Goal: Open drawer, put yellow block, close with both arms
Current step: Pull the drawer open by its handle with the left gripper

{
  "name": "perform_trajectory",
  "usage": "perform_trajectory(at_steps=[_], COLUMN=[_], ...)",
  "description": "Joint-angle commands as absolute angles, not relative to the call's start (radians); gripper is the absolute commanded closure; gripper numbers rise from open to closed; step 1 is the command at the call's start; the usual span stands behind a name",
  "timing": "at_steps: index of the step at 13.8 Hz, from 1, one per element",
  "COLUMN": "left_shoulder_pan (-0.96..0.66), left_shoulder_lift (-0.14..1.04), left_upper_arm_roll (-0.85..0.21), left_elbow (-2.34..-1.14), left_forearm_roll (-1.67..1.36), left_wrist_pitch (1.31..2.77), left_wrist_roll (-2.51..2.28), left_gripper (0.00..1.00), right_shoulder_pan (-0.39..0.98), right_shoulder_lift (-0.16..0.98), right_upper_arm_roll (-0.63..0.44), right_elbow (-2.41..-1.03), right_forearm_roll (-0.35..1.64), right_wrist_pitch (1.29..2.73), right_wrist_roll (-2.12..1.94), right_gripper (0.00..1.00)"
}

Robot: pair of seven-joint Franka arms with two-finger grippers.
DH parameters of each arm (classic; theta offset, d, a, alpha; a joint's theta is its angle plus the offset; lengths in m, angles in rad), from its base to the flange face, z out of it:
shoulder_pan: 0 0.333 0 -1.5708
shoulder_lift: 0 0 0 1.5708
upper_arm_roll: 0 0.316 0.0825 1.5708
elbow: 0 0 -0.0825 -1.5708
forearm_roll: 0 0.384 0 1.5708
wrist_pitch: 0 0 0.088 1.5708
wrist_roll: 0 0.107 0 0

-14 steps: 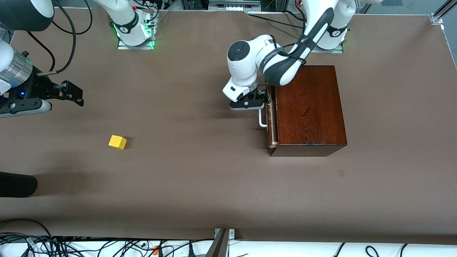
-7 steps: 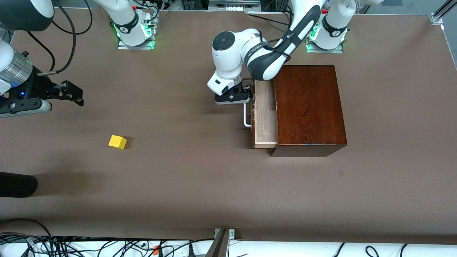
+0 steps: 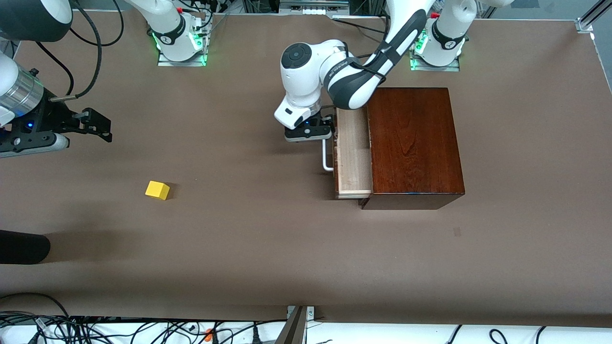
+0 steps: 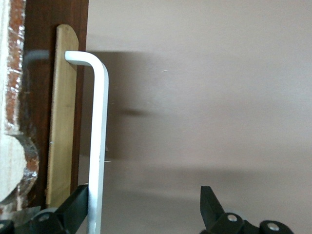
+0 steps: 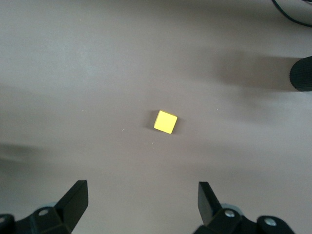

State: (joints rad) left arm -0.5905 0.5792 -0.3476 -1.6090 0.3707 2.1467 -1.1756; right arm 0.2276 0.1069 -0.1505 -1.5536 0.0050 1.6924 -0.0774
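The drawer [image 3: 354,157] stands partly pulled out of the mahogany box [image 3: 413,143], its pale wood tray showing. My left gripper [image 3: 311,133] is open at the drawer's white loop handle [image 3: 325,160]. In the left wrist view the handle [image 4: 99,146] runs along the inner side of one finger [image 4: 75,204], with the gripper [image 4: 144,195] spread wide around it. The yellow block [image 3: 157,189] lies on the table toward the right arm's end. My right gripper [image 3: 98,126] hangs open high over the table, and the right wrist view has the block [image 5: 165,122] ahead of its open gripper [image 5: 141,190].
A black rounded object [image 3: 24,247] reaches in at the table's edge toward the right arm's end, nearer the front camera than the block. Cables [image 3: 143,329] run along the table's near edge. Brown tabletop lies between block and drawer.
The drawer has slid out of the box toward the right arm's end, drawn by my left gripper on the handle. The right arm and the block have not moved.
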Motion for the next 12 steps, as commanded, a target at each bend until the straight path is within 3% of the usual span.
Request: perform_trajectory(at_steps=[1, 5, 7, 12], left_shoulder_pan=[-0.609, -0.601, -0.594, -0.493], left_shoulder_lift=[0.609, 0.566, 0.529, 0.456], left_upper_arm_roll=[-0.348, -0.350, -0.353, -0.351], left_elbow=[-1.545, -1.543, -1.537, -1.381], left_forearm_roll=[0.347, 0.345, 0.338, 0.206], left_wrist_pitch=[2.146, 2.114, 2.021, 1.696], left_wrist_roll=[-1.189, -1.173, -1.125, -0.824], left_gripper=[0.00, 0.00, 0.00, 0.00], right_shoulder_pan=[0.224, 0.222, 0.222, 0.222], right_shoulder_lift=[0.115, 0.115, 0.115, 0.115], right_upper_arm_roll=[-0.150, -0.150, -0.150, -0.150], right_elbow=[-1.525, -1.525, -1.525, -1.523], right_forearm_roll=[0.015, 0.017, 0.017, 0.017], right_wrist_pitch=[1.674, 1.675, 1.677, 1.674], right_wrist_roll=[-0.069, -0.072, -0.071, -0.074], right_gripper=[0.00, 0.00, 0.00, 0.00])
